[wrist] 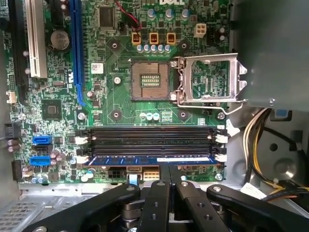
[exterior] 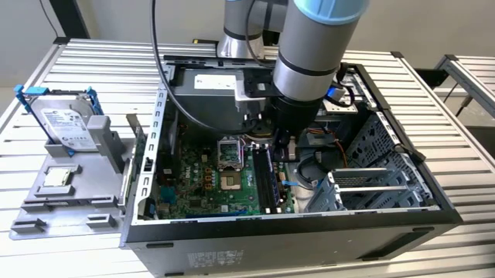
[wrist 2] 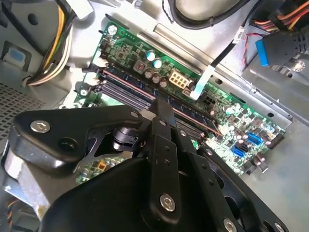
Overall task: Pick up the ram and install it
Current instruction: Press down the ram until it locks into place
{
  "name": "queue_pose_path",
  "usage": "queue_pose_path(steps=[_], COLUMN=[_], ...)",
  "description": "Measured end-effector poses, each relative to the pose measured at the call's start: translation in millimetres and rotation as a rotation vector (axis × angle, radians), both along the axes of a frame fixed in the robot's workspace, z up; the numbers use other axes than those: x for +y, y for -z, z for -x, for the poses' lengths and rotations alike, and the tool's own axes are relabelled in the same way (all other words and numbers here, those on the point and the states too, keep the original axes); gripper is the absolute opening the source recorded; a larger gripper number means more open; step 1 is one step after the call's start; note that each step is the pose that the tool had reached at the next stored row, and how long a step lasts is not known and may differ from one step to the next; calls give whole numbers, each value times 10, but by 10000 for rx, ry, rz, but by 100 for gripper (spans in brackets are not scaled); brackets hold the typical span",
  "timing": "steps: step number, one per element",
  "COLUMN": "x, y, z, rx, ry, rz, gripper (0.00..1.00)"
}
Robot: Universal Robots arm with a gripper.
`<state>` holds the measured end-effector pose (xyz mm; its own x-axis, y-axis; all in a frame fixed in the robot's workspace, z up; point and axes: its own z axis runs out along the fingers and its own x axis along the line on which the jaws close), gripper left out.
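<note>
The ram is a thin blue stick lying along the memory slot nearest the board's edge, in line with the empty black slots beside it. In the second wrist view the ram runs slantwise across the green motherboard. My gripper is down inside the open computer case, its two black fingers pressed together, tips at the middle of the ram's upper edge. The fingers close along the stick's length, so they do not clasp it. The gripper meets the slot there, and it hangs under the arm as gripper.
The processor socket stands open with its metal latch flipped aside. A drive cage and cables crowd the case on the exterior view's right. On a grey stand outside sit a blue-framed hard drive and a small square chip.
</note>
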<state>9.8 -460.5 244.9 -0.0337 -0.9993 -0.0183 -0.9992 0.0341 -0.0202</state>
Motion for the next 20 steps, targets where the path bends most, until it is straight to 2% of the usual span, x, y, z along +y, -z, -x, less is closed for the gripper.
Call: queue_pose_path(steps=[6,15,18,20], x=[-58,-61,-57,-53], y=[110,268,269,223], z=[-1,-1,-1,-2], rx=[0,4,6,-6], ry=[123,173,174,175], rz=[-7,10,16,-35], gripper=[0,0,0,0])
